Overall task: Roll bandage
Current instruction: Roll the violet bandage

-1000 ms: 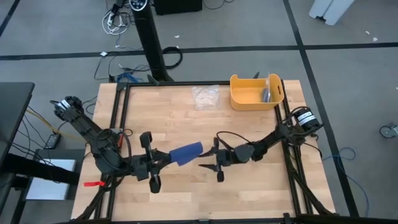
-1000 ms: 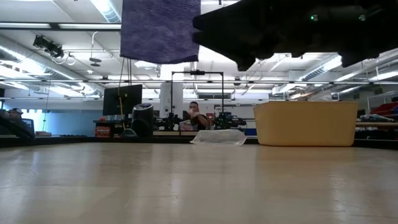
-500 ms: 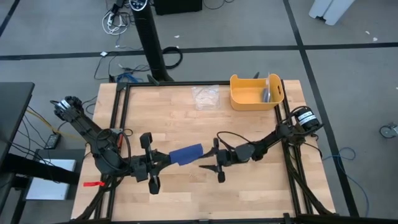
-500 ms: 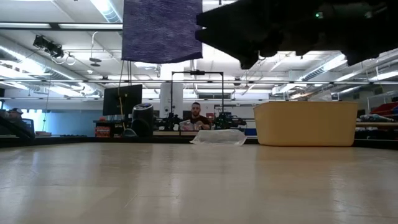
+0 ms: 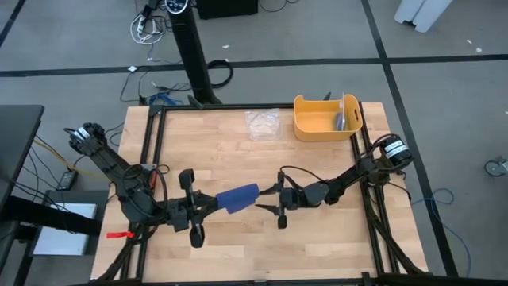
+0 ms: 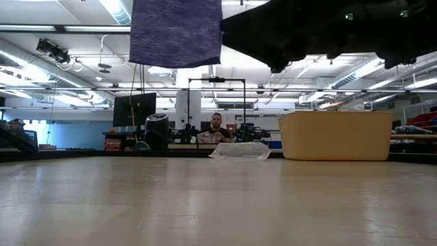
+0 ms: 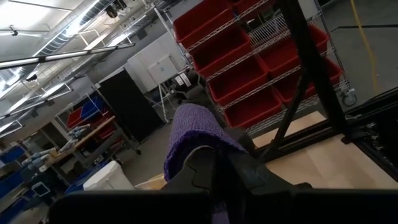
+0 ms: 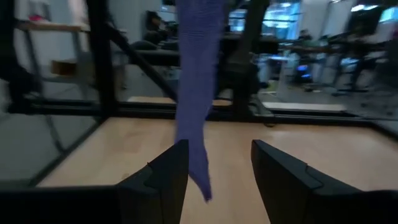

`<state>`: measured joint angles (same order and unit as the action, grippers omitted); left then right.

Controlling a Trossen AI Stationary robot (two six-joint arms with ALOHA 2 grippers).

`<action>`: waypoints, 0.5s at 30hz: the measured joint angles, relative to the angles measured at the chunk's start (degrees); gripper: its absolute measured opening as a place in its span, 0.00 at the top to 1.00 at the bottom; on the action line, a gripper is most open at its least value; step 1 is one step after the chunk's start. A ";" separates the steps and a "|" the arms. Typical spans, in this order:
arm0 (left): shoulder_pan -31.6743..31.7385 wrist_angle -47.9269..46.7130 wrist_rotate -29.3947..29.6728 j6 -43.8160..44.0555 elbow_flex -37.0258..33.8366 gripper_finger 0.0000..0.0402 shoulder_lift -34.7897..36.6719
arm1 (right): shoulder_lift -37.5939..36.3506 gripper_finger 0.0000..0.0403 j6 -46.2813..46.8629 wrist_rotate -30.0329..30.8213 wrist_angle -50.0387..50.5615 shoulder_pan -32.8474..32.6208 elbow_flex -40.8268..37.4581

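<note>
The bandage (image 5: 238, 197) hangs above the middle of the worktop (image 5: 238, 151), one end clamped in the left end effector (image 5: 213, 204), its loose cloth dangling clear of the wood. The right end effector (image 5: 267, 203) waits just beside its free end with fingers (image 8: 158, 177) spread and nothing between them. Only part of the roll has formed, so I judge some of the rolling remains.
</note>
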<state>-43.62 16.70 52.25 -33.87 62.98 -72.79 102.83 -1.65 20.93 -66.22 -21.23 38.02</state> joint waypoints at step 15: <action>0.00 2.64 0.02 -1.63 0.00 0.95 0.02 | 3.15 0.55 8.26 -13.14 5.24 2.47 4.86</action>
<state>-43.62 19.34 52.26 -35.49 62.98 -72.77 105.98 6.61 7.79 -60.98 -18.76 42.88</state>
